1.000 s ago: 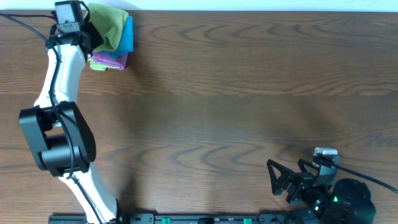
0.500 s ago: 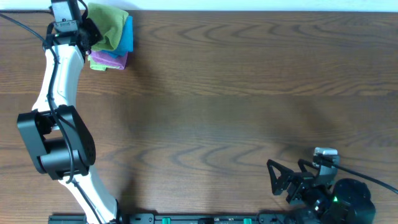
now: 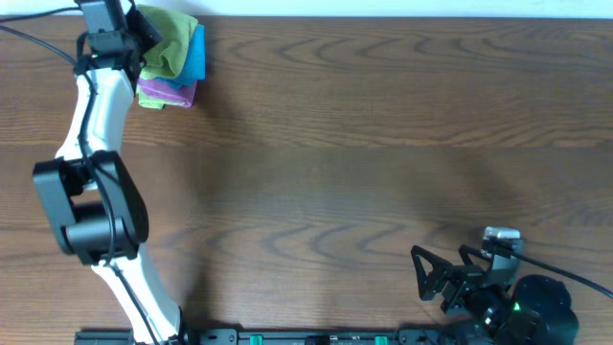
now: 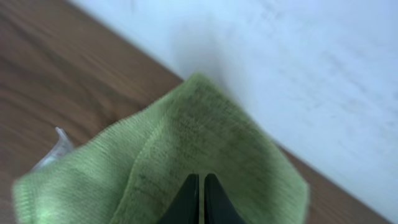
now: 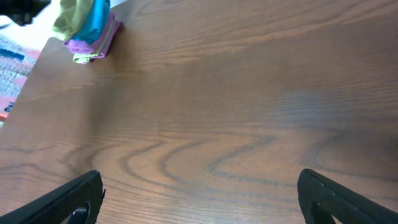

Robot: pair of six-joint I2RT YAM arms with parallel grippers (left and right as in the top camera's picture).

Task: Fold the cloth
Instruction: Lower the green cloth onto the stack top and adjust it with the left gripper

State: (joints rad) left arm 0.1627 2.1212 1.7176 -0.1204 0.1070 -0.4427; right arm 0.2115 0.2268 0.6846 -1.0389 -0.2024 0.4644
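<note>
The cloth [image 3: 170, 43] is a light green towel lying on top of a pile at the table's far left corner. The lower part of the left wrist view is filled by the cloth [image 4: 205, 130], with a small white tag [image 4: 56, 146] at its left edge. My left gripper [image 3: 144, 34] is at the cloth's left side, and in the wrist view the left gripper [image 4: 200, 182] has its jaws shut above the green fabric. My right gripper [image 3: 419, 275] rests near the front right edge, far from the pile. The right wrist view shows the right gripper [image 5: 199, 199] open over bare wood.
Under the green cloth lie a bright blue folded cloth [image 3: 195, 53] and a purple folded cloth [image 3: 168, 93]. The pile sits close to the table's far edge, with a white surface [image 4: 298, 56] beyond it. Papers [image 5: 12, 68] lie off the left edge.
My left gripper has shut above the green cloth and shifted slightly toward the far edge. The cloth has not moved. The right arm has not moved.
</note>
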